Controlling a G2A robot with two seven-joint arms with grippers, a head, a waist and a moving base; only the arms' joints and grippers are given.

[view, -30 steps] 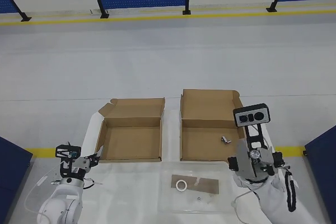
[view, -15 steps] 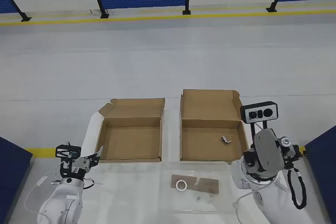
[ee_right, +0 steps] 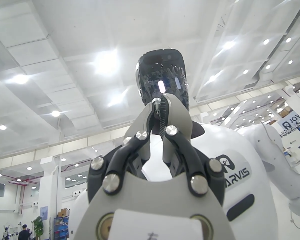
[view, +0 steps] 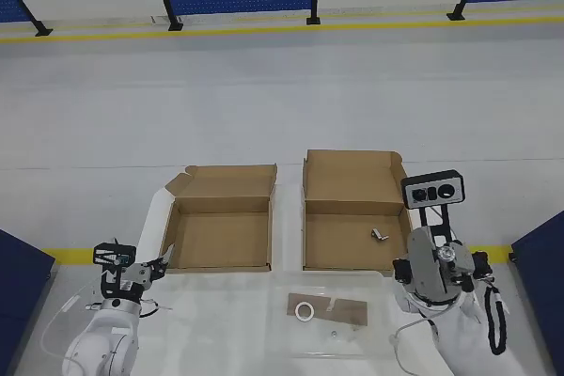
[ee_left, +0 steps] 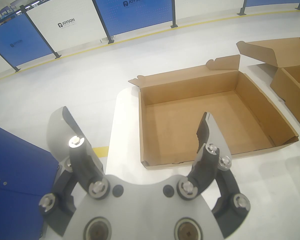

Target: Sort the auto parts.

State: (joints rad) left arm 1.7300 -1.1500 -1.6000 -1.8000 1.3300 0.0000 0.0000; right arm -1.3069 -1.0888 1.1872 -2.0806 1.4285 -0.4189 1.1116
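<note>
One arm waits at the lower left of the top view. The left gripper (ee_left: 135, 116) has its jaws spread wide with nothing between them, and it hangs over the bare table (view: 207, 310) just short of the left box (view: 221, 226). That box stands open with nothing in it that I can see.

At the lower middle sits a clear tray (view: 282, 343) holding a white ring (view: 305, 311), a cardboard strip (view: 343, 308) and one small bit too tiny to name.

To its upper right is the right box (view: 348, 221), also open, with one small metal piece (view: 380, 234) lying near its right wall.

At the lower right, the right gripper (ee_right: 162, 101) is turned upward, away from the table. Its jaws are pinched almost together on what looks like a small bolt (ee_right: 156, 106) at the very tips.

I judge the step in hand to be holding a picked part up before my head and turning it, as if to inspect it. The next move calls for turning the wrist back down, bringing the tips over the right box where the like metal piece lies, and opening only once low inside its walls, since so thin a grip could let the bolt slip.
</note>
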